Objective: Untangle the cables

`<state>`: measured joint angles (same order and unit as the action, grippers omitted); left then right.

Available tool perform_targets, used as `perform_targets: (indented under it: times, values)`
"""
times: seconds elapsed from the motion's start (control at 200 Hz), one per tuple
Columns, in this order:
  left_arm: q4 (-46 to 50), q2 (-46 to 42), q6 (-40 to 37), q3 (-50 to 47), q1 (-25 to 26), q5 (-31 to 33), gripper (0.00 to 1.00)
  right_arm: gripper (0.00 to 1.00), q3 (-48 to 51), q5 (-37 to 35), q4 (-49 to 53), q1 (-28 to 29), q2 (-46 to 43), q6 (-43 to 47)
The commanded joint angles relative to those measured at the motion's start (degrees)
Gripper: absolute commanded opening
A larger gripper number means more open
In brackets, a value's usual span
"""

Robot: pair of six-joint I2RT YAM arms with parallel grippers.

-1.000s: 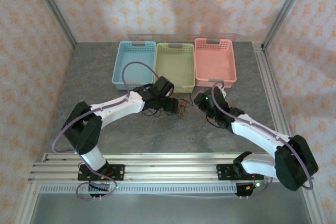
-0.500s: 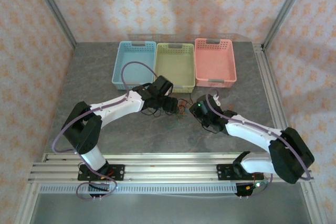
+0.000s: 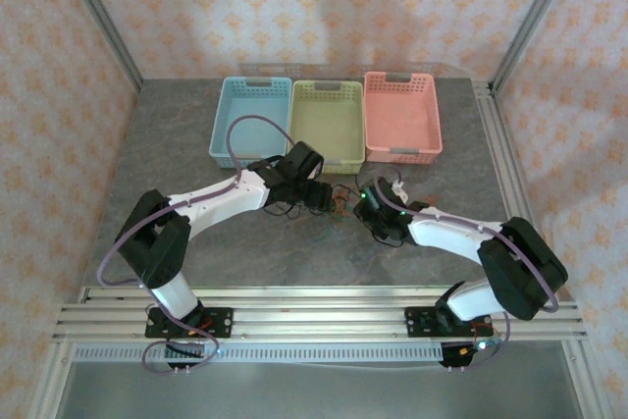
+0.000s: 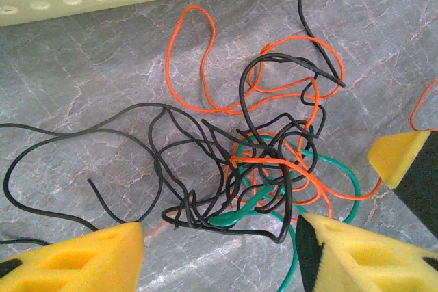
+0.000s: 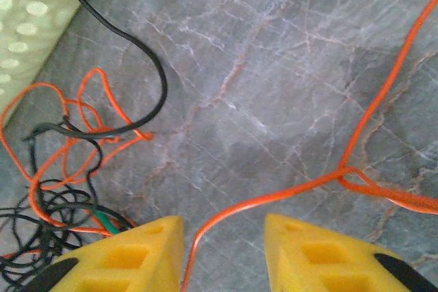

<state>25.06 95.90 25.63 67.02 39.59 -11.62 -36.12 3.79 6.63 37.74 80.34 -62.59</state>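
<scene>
the cables point(image 4: 274, 162), a loose knot of very thin floppy wires in orange-red, black and one green, lie on the grey marbled tabletop point(image 3: 226, 242) just in front of the pale green perforated plastic basket point(image 3: 327, 125), between the two arms. the left gripper point(image 4: 219, 227), padded in yellow foam, hangs over the near side of the knot with its fingers wide apart and holding nothing; the dense crossing of black and green sits between them. the right gripper point(image 5: 224, 227) is likewise spread, and one orange-red strand point(image 5: 308, 182) runs loose through the gap, not pinched. the step in hand looks like a new grasp: both claws are placed, but neither has a wire. next, i judge, the right should close on that free strand and draw it outward while the left pins the black bundle. a hasty pull could tighten the knot or drag the whole clump.
</scene>
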Motion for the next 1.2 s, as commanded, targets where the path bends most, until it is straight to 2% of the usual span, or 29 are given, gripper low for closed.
perform_targets:
  times: [0.0,0.25,0.465,0.651,0.951,1.051,1.196]
  values:
    - [0.0,-0.7,0.3,-0.4,-0.4,0.0,0.61,0.33,-1.4,-2.6,-0.4,-0.3,1.2,0.1]
    - [-0.1,-0.7,0.4,-0.4,-0.4,-0.3,0.61,0.23,-1.8,-3.1,-1.9,-2.0,2.1,2.0]
    - [0.1,0.0,0.0,0.0,-0.4,-1.2,0.61,0.0,-1.0,-2.2,-3.6,-3.2,1.2,3.5]
    - [1.2,2.9,-1.2,2.5,-0.4,-4.2,0.62,0.0,2.3,-0.8,-8.2,-3.8,-0.2,3.3]
    - [3.4,8.6,-2.5,7.6,-0.1,-9.0,0.63,0.0,2.4,1.0,-9.7,-4.1,0.6,3.9]
    - [4.7,10.3,-2.5,9.1,-0.2,-9.3,0.59,0.0,2.4,1.5,-10.0,-4.1,0.8,4.1]
    - [5.1,10.7,-2.4,9.5,-0.1,-9.3,0.39,0.0,2.7,1.6,-10.5,-4.1,0.6,4.2]
